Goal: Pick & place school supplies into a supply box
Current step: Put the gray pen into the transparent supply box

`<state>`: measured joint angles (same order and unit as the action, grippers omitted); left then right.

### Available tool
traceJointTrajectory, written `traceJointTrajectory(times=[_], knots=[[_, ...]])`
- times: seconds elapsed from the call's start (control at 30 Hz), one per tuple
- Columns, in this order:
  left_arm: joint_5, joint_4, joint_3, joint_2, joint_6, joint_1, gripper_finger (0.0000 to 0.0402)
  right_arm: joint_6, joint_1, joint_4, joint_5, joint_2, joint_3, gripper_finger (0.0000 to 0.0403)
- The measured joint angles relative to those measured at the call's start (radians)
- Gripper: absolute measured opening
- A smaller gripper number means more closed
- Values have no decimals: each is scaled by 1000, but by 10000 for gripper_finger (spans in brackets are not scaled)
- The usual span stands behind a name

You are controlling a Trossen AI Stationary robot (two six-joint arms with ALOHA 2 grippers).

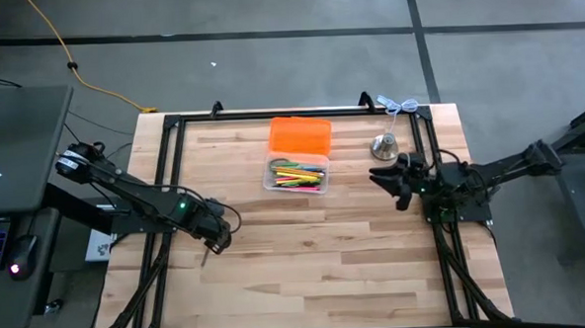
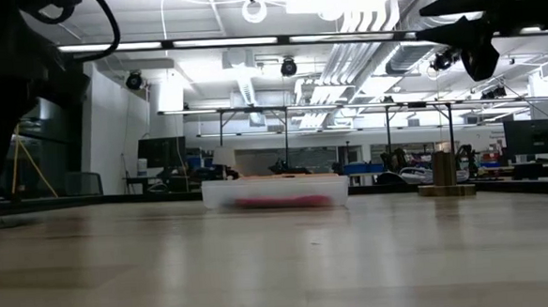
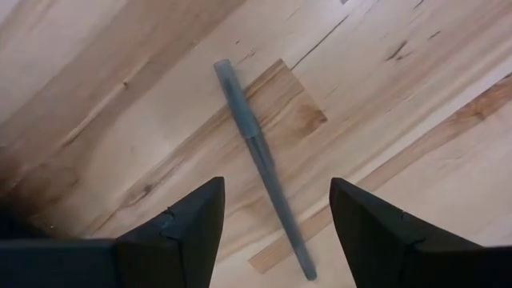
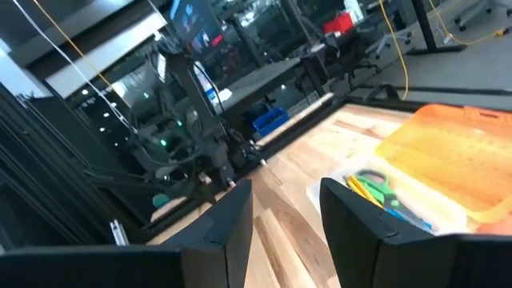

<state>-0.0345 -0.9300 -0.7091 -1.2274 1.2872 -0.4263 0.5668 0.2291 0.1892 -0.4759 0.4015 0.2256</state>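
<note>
Pen (image 3: 260, 164) between left end effector (image 3: 276, 220) fingers (parted).

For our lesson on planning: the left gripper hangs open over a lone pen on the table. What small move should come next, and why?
Probably lower the left gripper and close on the grey pen: its fingers are open on either side of the pen, which lies outside the supply box.

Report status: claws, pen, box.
Left claw open over the grey pen on the table. Right claw open, empty, beside the supply box. Box lid open, nothing blocking.
</note>
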Motion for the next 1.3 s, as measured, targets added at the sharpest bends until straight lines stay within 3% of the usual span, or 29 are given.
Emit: traceJointTrajectory(times=[0.5, 0.73, 1.3], knots=[[28, 149, 123, 0, 27, 1, 255, -19, 0, -152, -33, -176, 0, 124], [39, 271, 180, 0, 39, 1, 255, -6, 0, -171, -34, -181, 0, 124], [63, 291, 207, 1, 22, 1, 255, -5, 0, -172, -34, -182, 0, 124]])
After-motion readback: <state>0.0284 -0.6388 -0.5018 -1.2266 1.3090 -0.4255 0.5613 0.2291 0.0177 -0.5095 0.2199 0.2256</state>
